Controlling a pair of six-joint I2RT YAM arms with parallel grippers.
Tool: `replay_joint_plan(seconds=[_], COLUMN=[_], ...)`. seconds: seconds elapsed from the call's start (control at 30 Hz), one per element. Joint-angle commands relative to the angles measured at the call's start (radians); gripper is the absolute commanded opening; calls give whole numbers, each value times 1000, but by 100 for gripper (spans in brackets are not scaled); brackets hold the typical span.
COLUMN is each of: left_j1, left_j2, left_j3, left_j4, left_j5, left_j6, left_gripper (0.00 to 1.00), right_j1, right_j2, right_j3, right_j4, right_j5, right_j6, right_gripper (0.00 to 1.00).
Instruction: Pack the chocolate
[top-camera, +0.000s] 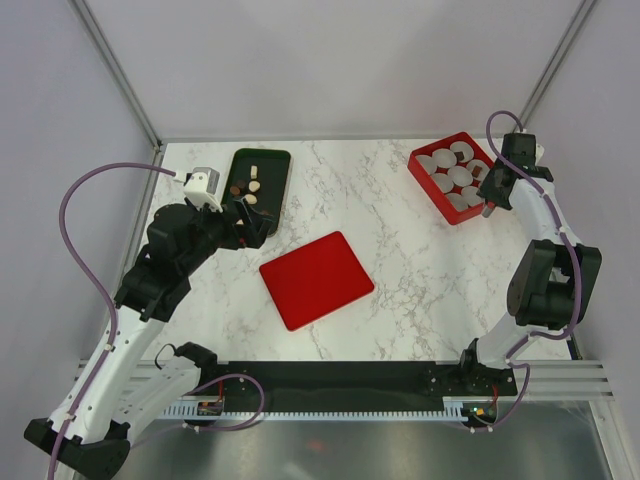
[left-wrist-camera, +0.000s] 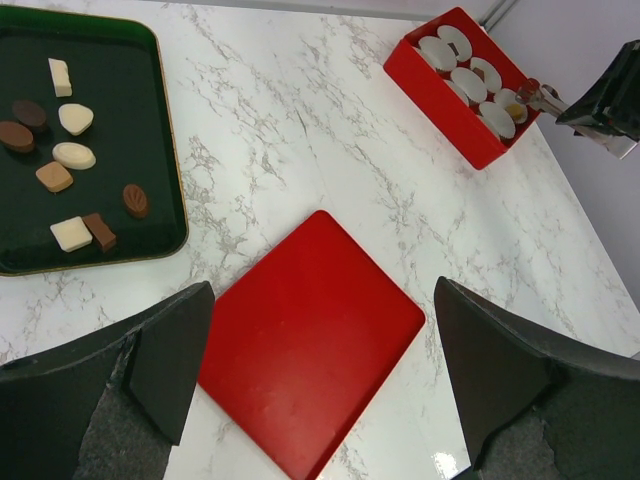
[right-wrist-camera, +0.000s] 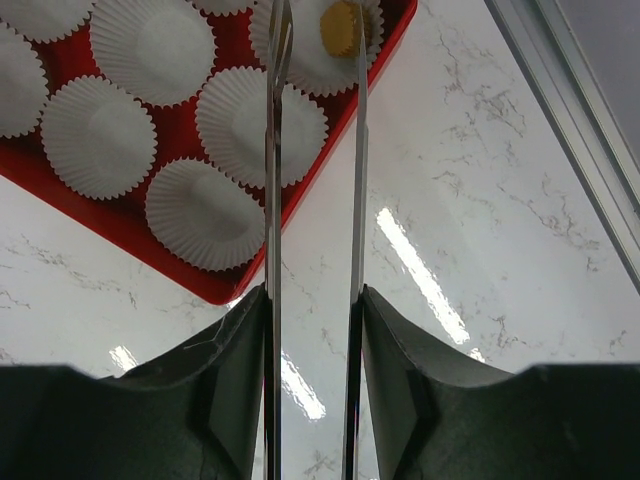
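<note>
Several brown, dark and cream chocolate pieces (left-wrist-camera: 75, 155) lie on the dark green tray (left-wrist-camera: 150, 100) at the back left, also seen from above as chocolates (top-camera: 253, 188). My left gripper (left-wrist-camera: 322, 290) hangs open and holds nothing, beside that tray and above the red lid (left-wrist-camera: 310, 340). My right gripper (right-wrist-camera: 313, 300) is shut on thin metal tongs (right-wrist-camera: 272, 200), whose arms stand apart. The tong tips reach over the red box (right-wrist-camera: 120, 225). One tan chocolate (right-wrist-camera: 340, 28) sits in a paper cup between the tong tips, touching neither arm as far as I can see.
The red box (top-camera: 455, 219) at the back right holds several white pleated paper cups (right-wrist-camera: 98, 135). A flat red lid (top-camera: 316, 279) lies mid-table. The dark tray (top-camera: 282, 190) is at the back left. Metal frame rails border the table's right side.
</note>
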Motion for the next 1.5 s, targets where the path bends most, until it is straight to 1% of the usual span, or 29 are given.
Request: replay_joint_plan(seconds=[0.0, 0.1, 0.2, 0.23, 0.3, 0.33, 0.4, 0.43, 0.6, 0.7, 0.83, 1.07, 1.23, 1.33, 1.47], left_j1=[5, 7, 7, 7, 5, 7, 7, 7, 5, 7, 7, 7, 7, 5, 7], left_j2=[-7, -7, -12, -13, -18, -19, -19, -21, -18, -18, -15, -13, -13, -16, -19], left_j3=[0, 0, 0, 2, 0, 0, -1, -1, -1, -1, -1, 0, 0, 0, 0], left_j4=[47, 47, 46, 46, 46, 47, 46, 46, 46, 46, 46, 46, 46, 47, 46], left_j5=[4, 2, -3, -1, -4, -7, -9, -12, -13, -13, -12, -6, -4, -6, -7], left_j6=[-19, -17, -16, -16, -14, -14, -14, -13, -13, -11, -13, -14, -14, -14, -14], left_gripper=[100, 100, 100, 100, 100, 100, 100, 100, 100, 100, 100, 100, 100, 100, 100], right_j1=[-2, 19, 94, 144, 207, 273, 343, 408, 562, 629, 761, 886, 970, 1005, 1028], right_j2=[-23, -49, -72, -76, -75, -70, -57, -50, 17, 65, 132, 250, 302, 335, 364], right_j3=[39, 50, 62, 59, 53, 52, 47, 42, 52, 70, 125, 200, 242, 262, 272], right_j4=[27, 30, 49, 78, 126, 144, 183, 226, 362, 408, 430, 433, 438, 435, 422], right_j5=[-8, -46, -92, -123, -144, -155, -158, -161, -233, -244, -220, -207, -210, -207, -149], right_j6=[-9, -17, -23, -23, -23, -26, -41, -46, -29, -40, -66, -50, -44, -49, -61], right_gripper=[48, 47, 47, 47, 46, 47, 47, 47, 46, 46, 47, 47, 48, 49, 50])
